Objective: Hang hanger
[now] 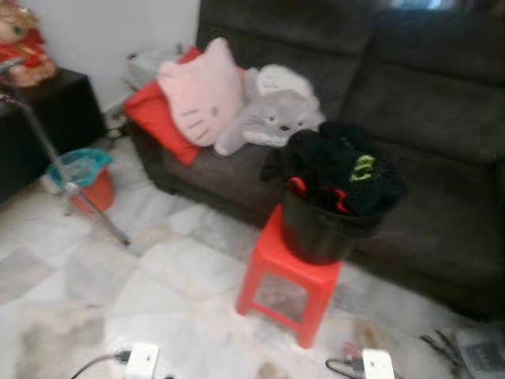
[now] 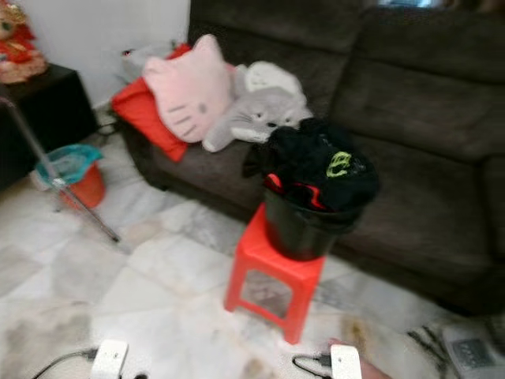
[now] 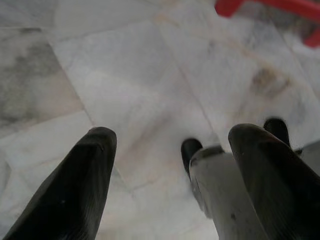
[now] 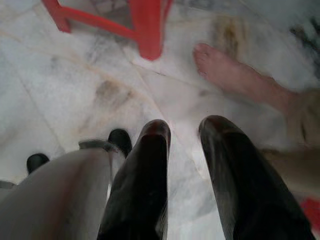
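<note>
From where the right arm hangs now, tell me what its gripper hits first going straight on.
Most likely the marble floor. The right gripper, fingers apart, points down at bare tile; a person's bare foot and the red stool lie beyond, though depth is unclear.

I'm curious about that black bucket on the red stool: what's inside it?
The black bucket on the red stool is heaped with dark clothes, with red pieces and a yellow-green mark showing. Whatever lies beneath the heap is covered.
</note>
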Available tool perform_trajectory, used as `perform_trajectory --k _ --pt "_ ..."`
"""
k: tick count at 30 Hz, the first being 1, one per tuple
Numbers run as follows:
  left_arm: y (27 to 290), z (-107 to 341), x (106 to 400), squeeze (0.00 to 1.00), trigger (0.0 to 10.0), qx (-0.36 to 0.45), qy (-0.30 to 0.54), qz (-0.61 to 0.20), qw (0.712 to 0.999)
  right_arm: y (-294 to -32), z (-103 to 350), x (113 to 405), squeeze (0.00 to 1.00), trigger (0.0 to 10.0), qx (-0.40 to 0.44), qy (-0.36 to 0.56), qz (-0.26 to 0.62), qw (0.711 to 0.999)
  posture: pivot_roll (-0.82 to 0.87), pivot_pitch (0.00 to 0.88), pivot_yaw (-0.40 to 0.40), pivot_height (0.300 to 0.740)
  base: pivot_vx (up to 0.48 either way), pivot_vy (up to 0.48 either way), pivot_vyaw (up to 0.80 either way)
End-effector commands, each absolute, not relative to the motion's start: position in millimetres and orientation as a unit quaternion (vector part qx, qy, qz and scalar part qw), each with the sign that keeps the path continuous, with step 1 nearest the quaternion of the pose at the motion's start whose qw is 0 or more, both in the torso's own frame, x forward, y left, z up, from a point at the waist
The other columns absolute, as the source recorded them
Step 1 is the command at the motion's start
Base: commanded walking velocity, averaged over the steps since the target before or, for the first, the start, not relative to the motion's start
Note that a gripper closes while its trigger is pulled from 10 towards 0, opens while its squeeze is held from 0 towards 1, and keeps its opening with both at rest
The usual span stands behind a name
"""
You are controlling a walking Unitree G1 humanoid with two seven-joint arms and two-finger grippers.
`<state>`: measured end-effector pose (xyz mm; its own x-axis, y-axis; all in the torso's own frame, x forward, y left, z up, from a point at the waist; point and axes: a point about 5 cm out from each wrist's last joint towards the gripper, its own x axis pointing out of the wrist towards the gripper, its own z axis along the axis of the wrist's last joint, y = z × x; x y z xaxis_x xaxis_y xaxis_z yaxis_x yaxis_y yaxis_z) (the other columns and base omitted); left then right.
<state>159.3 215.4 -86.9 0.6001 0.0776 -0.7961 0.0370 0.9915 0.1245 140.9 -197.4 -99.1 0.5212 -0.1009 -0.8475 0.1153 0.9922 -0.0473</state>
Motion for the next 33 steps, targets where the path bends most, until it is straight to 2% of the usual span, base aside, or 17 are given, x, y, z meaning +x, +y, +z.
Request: perform_trajectory --k 1,8,12,20,24,28,33 --pt "215.1 -87.8 158.6 0.00 10.0 0.064 0.453 0.015 0.889 -197.1 -101.0 136.0 0.00 10.0 0.014 0.493 -0.063 0.868 -0.06 0.037 0.002 0.740 0.000 0.000 -0.74" --pt "215.0 -87.8 158.6 0.00 10.0 0.065 0.453 0.014 0.889 -195.6 -94.2 154.5 0.00 10.0 0.010 0.467 -0.069 0.882 -0.06 0.039 0.001 0.740 0.000 0.000 -0.21" --pt "215.3 -88.0 157.9 0.00 10.0 0.066 0.452 0.015 0.889 -187.5 -70.6 203.2 0.00 10.0 -0.029 0.387 -0.064 0.920 -0.08 0.043 0.002 0.740 0.000 0.000 0.00" --pt "215.6 -88.0 157.5 0.00 10.0 0.067 0.453 0.016 0.889 -190.7 -34.0 243.3 0.00 10.0 -0.116 0.244 -0.075 0.960 -0.08 0.041 -0.002 0.740 0.000 0.000 0.00" --pt "215.4 -87.9 158.0 0.00 10.0 0.067 0.452 0.015 0.889 -191.5 -20.0 249.2 0.00 10.0 -0.163 0.180 -0.082 0.966 -0.09 0.043 -0.002 0.740 0.000 0.000 0.00" --pt "215.2 -87.6 158.8 0.00 10.0 0.068 0.451 0.013 0.890 -197.8 -9.4 242.4 0.00 10.0 -0.208 0.132 -0.108 0.963 -0.10 0.039 -0.005 0.740 0.000 0.000 0.00" --pt "215.9 -87.2 159.4 0.00 10.0 0.069 0.451 0.013 0.890 -198.2 12.3 238.3 0.00 10.0 -0.217 0.062 -0.108 0.968 -0.11 0.033 -0.004 0.740 0.000 0.000 0.00"
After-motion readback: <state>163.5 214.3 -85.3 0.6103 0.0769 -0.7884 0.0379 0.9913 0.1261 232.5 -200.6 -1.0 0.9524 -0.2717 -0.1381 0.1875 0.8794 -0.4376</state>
